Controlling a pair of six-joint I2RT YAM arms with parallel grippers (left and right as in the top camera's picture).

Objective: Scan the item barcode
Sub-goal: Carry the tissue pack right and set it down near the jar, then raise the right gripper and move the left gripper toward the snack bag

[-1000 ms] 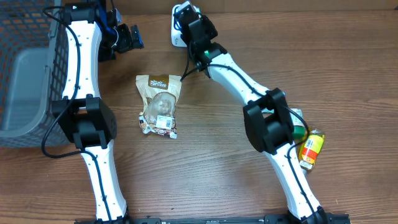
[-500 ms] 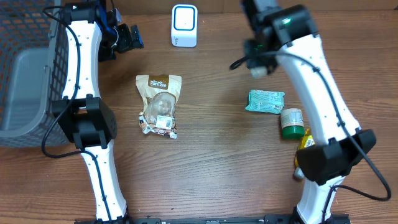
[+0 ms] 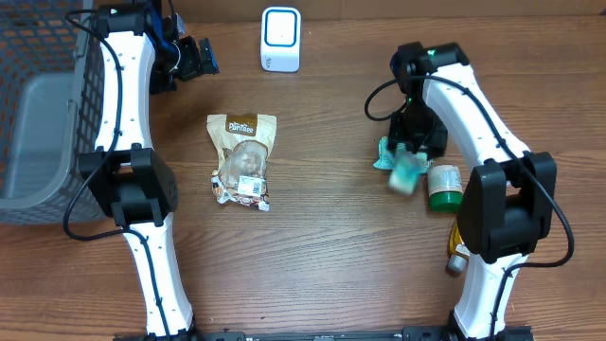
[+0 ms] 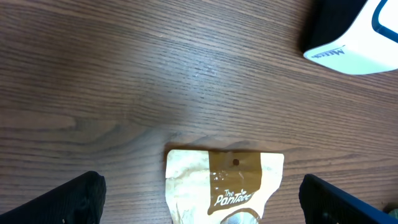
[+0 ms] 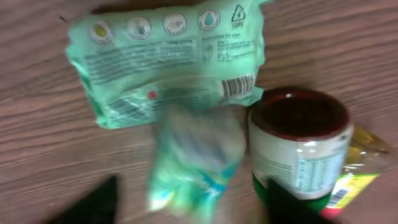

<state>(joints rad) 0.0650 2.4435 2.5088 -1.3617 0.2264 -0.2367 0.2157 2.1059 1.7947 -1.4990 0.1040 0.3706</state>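
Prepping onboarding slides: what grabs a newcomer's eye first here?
The motion-blurred small green packet is falling from the fingers of the opening right claw. It overlaps the edge of the larger green packet, whose barcode faces up beside the jar. Next comes the brown snack bag mid-table, with the white scanner at the far edge.
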